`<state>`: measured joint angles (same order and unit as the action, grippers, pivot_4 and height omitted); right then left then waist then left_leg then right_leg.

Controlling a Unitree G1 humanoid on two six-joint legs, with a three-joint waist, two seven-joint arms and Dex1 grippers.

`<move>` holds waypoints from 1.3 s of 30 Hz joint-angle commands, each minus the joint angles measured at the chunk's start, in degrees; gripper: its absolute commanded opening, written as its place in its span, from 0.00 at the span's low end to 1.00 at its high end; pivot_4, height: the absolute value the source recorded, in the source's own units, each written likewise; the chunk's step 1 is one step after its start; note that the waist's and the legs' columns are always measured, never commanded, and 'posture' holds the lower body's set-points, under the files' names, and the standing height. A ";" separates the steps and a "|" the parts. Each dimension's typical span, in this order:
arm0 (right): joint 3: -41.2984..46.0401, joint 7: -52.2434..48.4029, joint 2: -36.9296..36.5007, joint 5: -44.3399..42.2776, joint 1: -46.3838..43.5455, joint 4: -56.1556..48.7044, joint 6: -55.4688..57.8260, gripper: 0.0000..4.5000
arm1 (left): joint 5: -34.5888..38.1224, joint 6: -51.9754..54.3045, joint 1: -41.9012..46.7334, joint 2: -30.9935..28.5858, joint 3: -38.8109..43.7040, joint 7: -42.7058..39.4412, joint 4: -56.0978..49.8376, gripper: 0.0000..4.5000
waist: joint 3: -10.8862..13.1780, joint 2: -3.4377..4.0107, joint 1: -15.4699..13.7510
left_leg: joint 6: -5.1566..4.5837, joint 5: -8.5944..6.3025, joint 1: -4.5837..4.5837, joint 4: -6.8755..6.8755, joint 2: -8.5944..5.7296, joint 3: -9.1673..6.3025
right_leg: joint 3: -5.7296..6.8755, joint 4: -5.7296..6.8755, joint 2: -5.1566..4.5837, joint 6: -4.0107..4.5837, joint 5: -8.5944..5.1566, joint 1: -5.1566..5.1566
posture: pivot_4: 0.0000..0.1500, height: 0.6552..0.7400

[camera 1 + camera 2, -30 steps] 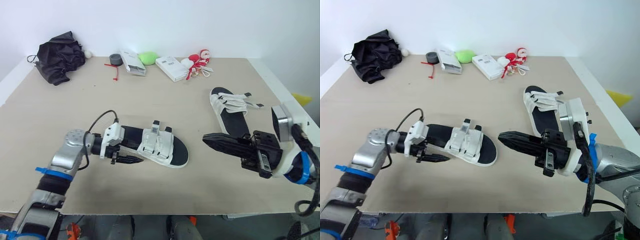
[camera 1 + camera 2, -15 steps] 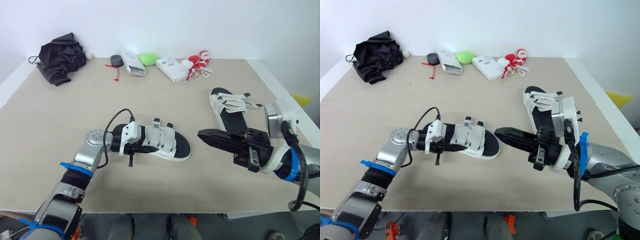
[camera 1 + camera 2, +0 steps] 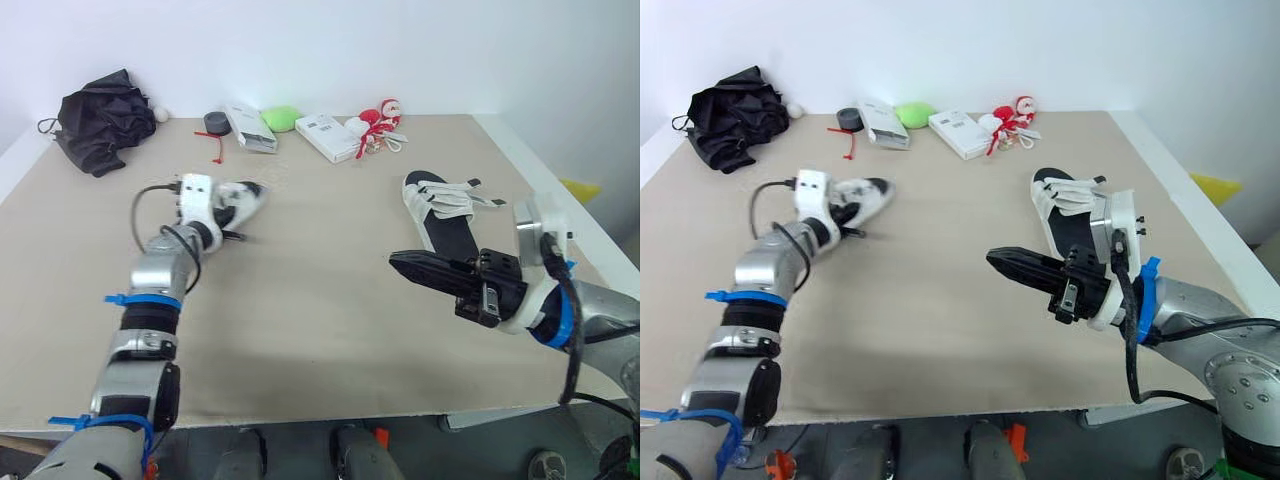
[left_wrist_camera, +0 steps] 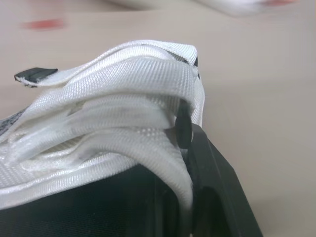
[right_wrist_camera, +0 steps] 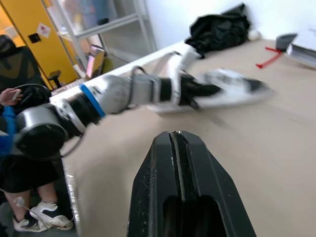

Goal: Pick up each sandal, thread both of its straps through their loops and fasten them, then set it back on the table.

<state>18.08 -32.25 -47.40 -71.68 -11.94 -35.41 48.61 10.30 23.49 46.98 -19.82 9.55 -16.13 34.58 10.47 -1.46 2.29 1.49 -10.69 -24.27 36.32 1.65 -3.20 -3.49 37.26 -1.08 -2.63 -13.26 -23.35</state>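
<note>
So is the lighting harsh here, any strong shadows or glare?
Left eye view: soft, even light over the table, no hard shadow under the right gripper, no glare. Left wrist view: the white straps of the sandal catch the light brightly.

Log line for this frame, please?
left hand: shut on sandal | right hand: shut, empty, over table | second sandal: on table, straps loose
</note>
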 commanded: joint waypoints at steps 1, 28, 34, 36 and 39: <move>-0.57 -0.90 0.92 1.20 -1.12 0.24 -2.04 0.00 | -2.08 -2.11 1.87 -0.53 -0.14 3.07 1.55 0.01 | 0.00 -0.02 -0.95 | 0.02 -0.01 -0.05 0.00 -0.10 0.01 | 0.02 -0.05 -0.12 -0.05 -0.02 0.01 | 1.00 0.98; 0.25 -10.93 -0.64 6.86 1.75 12.23 -1.57 0.00 | 23.03 20.86 -22.40 -13.90 7.54 -22.01 -43.51 0.75 | 0.00 -0.03 -0.92 | 0.13 0.04 -0.04 0.03 -0.08 0.10 | -0.04 -0.07 -0.18 -0.06 0.07 -0.01 | 1.00 0.98; -1.61 -12.91 -0.47 12.35 7.92 11.78 -2.50 0.00 | 33.33 26.04 -39.12 -16.11 4.27 -30.62 -59.17 0.75 | -0.01 -0.02 -0.91 | 0.28 -0.07 0.07 -0.01 0.02 0.29 | -0.14 -0.03 -0.18 0.07 -0.10 -0.02 | 1.00 0.98; -1.36 -12.96 -0.22 13.72 10.32 10.90 -2.93 0.00 | 33.47 25.49 -41.72 -15.50 2.17 -30.87 -61.15 0.75 | -0.01 -0.02 -1.18 | 0.26 -0.05 0.07 0.04 0.03 0.28 | -0.09 -0.01 -0.18 0.25 -0.19 0.01 | 1.00 0.98; -0.40 -13.00 0.20 15.42 13.97 10.00 -3.81 0.00 | 33.03 25.82 -44.15 -16.06 -1.41 -31.12 -62.34 0.75 | -0.01 -0.02 -1.10 | 0.20 0.01 0.09 0.11 0.04 0.52 | -0.22 -0.02 -0.21 0.36 -0.22 0.04 | 1.00 0.98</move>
<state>15.79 -44.81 -47.52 -56.81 1.41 -23.14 46.09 42.90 49.86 3.40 -35.08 8.92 -46.65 -25.57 10.46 -1.48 1.19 1.68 -10.68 -24.15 36.45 1.70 -2.58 -3.81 37.25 -1.29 -2.28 -13.47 -23.32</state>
